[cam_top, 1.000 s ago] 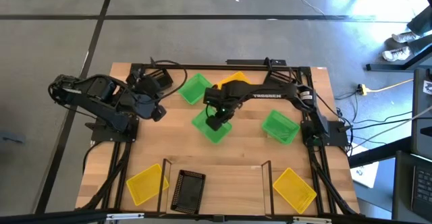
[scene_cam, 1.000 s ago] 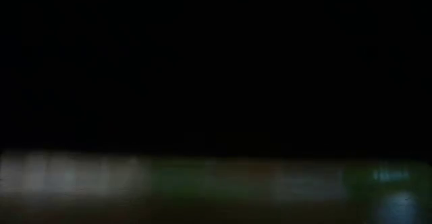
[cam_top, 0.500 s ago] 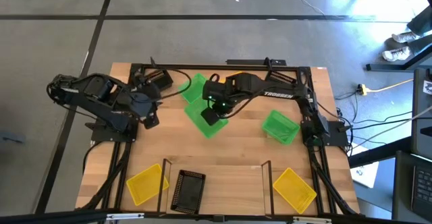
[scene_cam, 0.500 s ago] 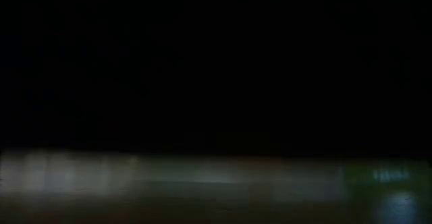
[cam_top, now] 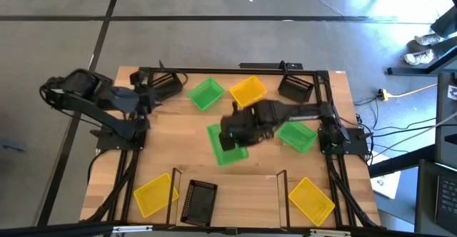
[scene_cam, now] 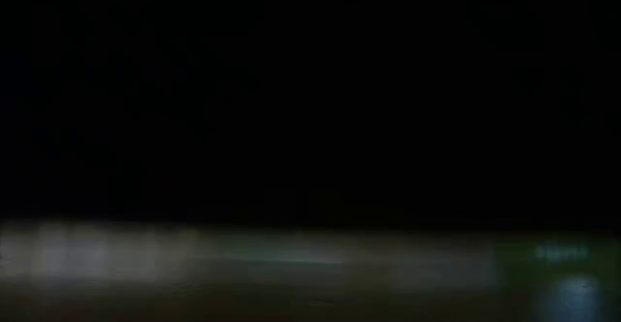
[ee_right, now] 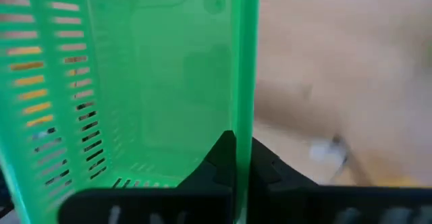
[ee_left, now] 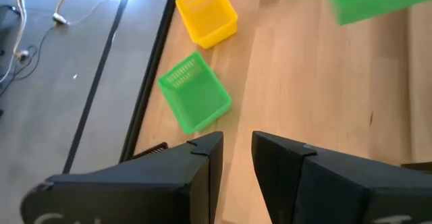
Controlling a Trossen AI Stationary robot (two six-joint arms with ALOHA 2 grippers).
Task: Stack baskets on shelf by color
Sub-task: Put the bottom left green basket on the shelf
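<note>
Right wrist view shows the right gripper point(ee_right: 236, 162) with jaws pinching one wall of the green basket point(cam_top: 227, 145), held mid-surface in carry; next it needs lowering onto the shelf point(cam_top: 228, 183).

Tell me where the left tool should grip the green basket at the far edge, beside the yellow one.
Grip the green basket by one thin side wall, coming from above: it sits upright, mouth open, apart from the yellow basket, so one finger likely fits inside and one outside. The left tool, apparently open, is nearest.
</note>
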